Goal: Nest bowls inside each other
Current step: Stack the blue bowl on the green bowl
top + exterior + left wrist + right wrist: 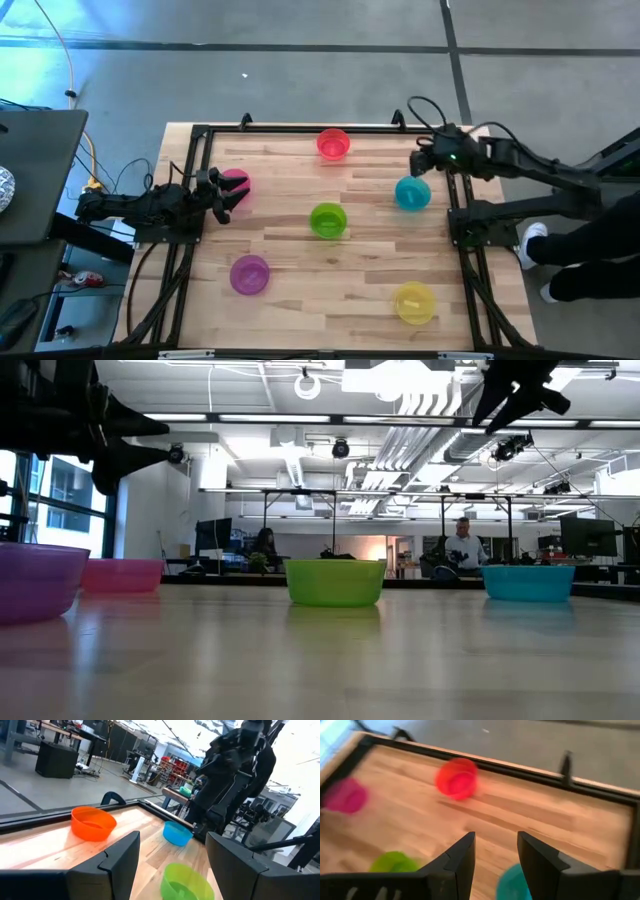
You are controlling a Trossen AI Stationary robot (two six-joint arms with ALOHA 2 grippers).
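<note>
Grippers both hang with fingers apart, holding nothing: the right gripper (428,160) high above the blue bowl (412,193), the left gripper (222,197) over the pink bowl (236,181). Red (333,143), green (328,220), purple (249,274) and yellow (414,302) bowls sit separately on the surface (300,300).

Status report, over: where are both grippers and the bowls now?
Left gripper open, over pink bowl. Right gripper open, above blue bowl. All six bowls apart, none nested. Nothing in the way.
</note>
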